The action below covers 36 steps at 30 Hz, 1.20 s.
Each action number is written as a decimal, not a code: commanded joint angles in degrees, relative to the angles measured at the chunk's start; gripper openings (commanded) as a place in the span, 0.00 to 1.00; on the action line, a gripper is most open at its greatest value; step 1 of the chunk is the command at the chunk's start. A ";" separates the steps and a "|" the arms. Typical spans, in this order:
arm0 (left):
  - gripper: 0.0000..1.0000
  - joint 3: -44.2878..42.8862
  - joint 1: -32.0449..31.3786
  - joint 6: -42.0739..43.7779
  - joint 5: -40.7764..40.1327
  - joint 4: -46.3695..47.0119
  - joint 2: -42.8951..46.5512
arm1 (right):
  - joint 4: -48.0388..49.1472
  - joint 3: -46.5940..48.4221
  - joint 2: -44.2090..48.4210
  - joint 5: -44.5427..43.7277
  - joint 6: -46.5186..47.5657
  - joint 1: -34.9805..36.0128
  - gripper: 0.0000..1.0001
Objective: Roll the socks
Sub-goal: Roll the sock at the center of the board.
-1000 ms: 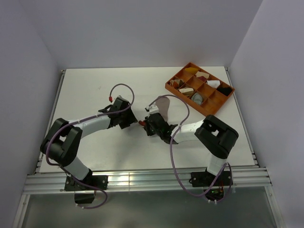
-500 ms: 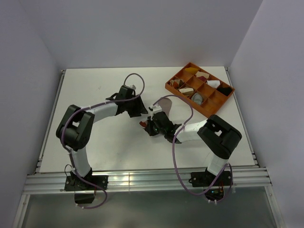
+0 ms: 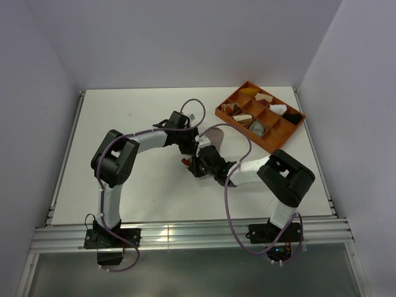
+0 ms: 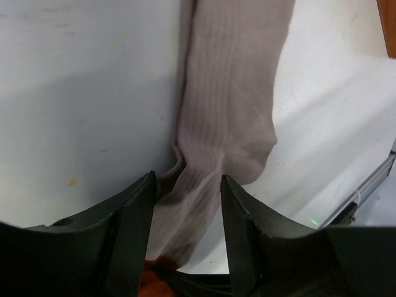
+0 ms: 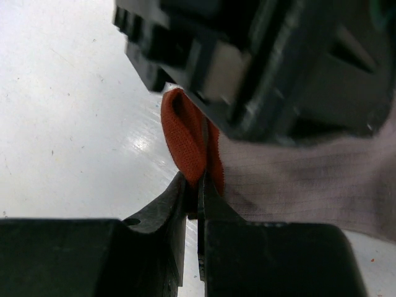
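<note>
The pinkish-tan sock [image 3: 214, 135] lies flat mid-table, its red cuff [image 3: 185, 162] at the near end. In the left wrist view the sock [image 4: 232, 93] runs down between my left gripper [image 4: 185, 182], which is open and straddles it just above the cuff. My left gripper [image 3: 189, 143] sits over the sock in the top view. My right gripper [image 5: 199, 185] is shut on the red cuff [image 5: 184, 133], pinching its folded edge; it shows in the top view [image 3: 194, 163] too. The grey sock is in the tray.
An orange divided tray [image 3: 218, 111] with small cloth bundles stands at the back right, close to the sock's far end. The left gripper's black body [image 5: 260, 62] hangs right above the right gripper. Walls close in on the table's left, back and right.
My left arm has swung right and forward, from beside the cuff to over the sock. My right gripper has kept its hold on the red cuff and barely moved.
</note>
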State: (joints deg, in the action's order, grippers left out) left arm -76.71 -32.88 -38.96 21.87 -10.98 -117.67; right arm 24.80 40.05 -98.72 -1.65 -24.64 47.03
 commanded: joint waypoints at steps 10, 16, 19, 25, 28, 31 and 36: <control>0.14 -1.60 -1.92 0.55 -5.07 -3.78 -5.47 | 0.43 -0.06 -0.25 -0.02 -0.14 -0.18 0.00; 0.01 0.67 0.97 -1.81 -10.26 -2.21 -1.96 | 0.43 -0.33 0.54 0.77 -0.32 -0.27 0.00; 0.00 2.08 3.00 -2.52 -11.58 -1.23 -0.46 | -0.27 0.02 0.54 1.38 -0.49 -0.36 0.00; 0.00 4.02 5.28 -2.96 -12.82 0.96 2.70 | -1.68 1.60 -0.51 7.70 -1.98 -1.84 0.00; 0.01 4.55 5.29 -3.05 -12.73 0.88 3.67 | -2.82 2.92 -1.74 12.80 -3.04 -3.42 0.00; 0.01 7.34 5.37 -3.58 -14.13 1.58 5.60 | -4.75 5.46 -4.10 19.82 -4.70 -4.92 0.00; 0.02 10.79 6.34 -3.49 -16.24 3.16 8.77 | -8.37 9.95 -8.94 29.05 -6.20 -7.03 0.00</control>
State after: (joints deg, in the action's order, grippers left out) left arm -67.44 -27.66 -42.94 10.24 -8.62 -111.13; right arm 20.80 48.12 -105.43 19.07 -29.06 40.75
